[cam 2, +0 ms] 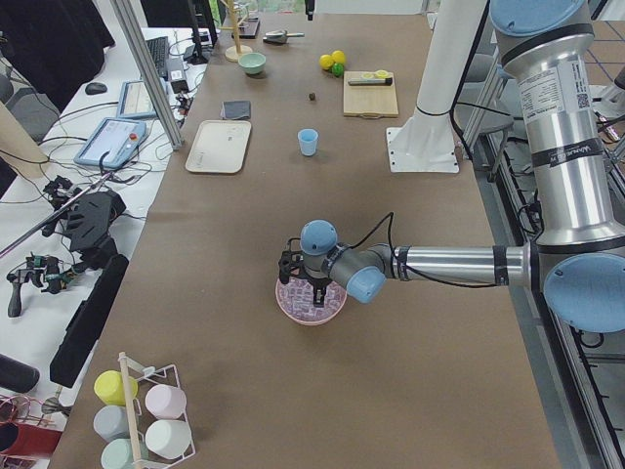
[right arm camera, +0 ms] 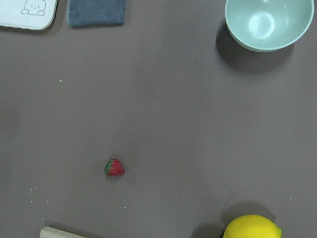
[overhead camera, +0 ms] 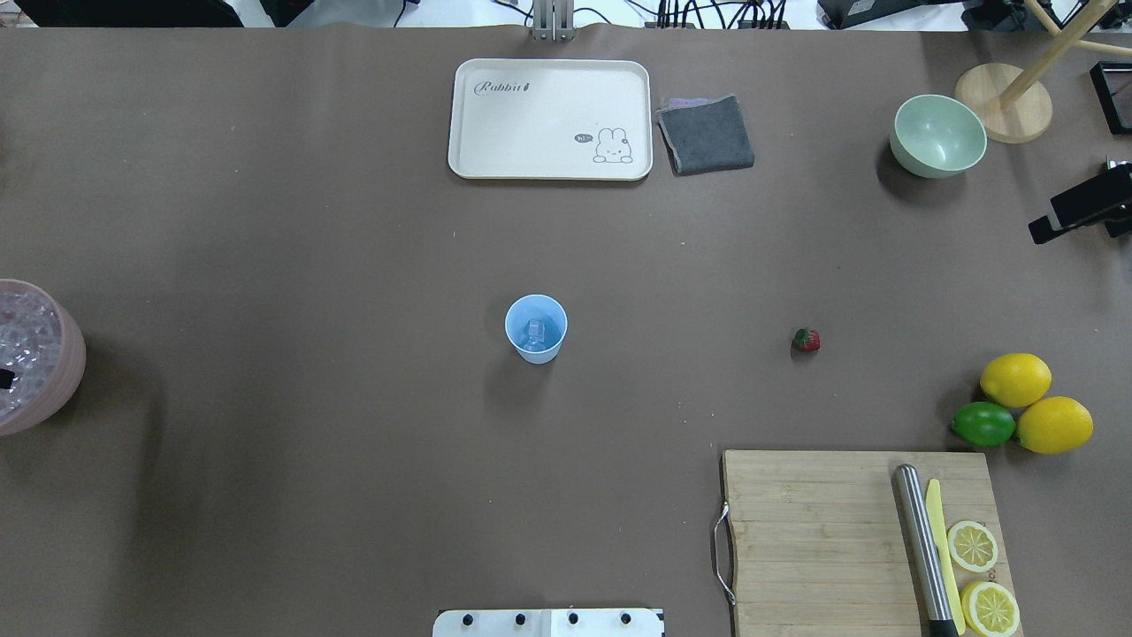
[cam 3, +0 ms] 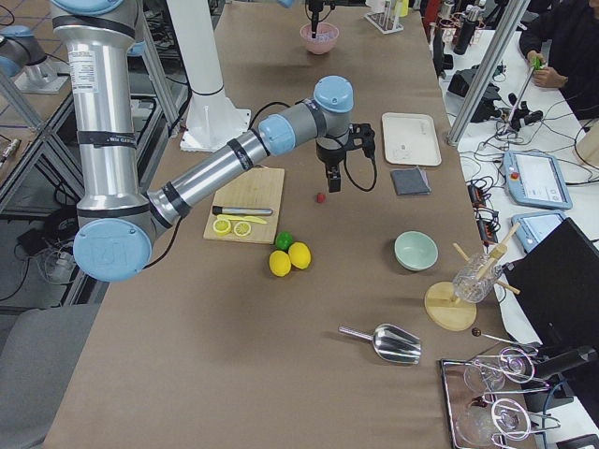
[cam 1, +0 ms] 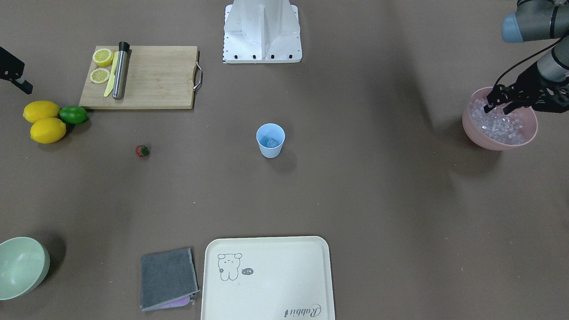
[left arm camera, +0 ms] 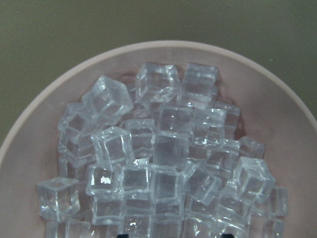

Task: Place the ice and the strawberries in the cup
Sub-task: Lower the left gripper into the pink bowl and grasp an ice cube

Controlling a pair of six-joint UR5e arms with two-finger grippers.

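The left tool [cam 1: 498,109] hangs with its fingers spread just over the ice [left arm camera: 163,168], which lies heaped in the pink bowl [left arm camera: 34,148] at the tabletop's far left end; it holds nothing. One cube [cam 1: 271,142] already lies in the cup [cam 1: 270,152], which stands upright mid-tabletop, well apart from the bowl. The strawberry [cam 1: 142,151] lies on its side on the bare tabletop between the cup and the lemons [cam 1: 44,122], and the right tool [cam 3: 333,180] hovers above it; that tool is wide open. The cubes look hard, light and glassy, so probably slick: a cube on top of the heap is best taken across two opposite flat faces, since a pinch on corners would likely squirt it out, and its neighbours may shift as the fingers press in. The strawberry looks small, light and rounded, apt to roll; the sound hold is across its widest part, below the green cap
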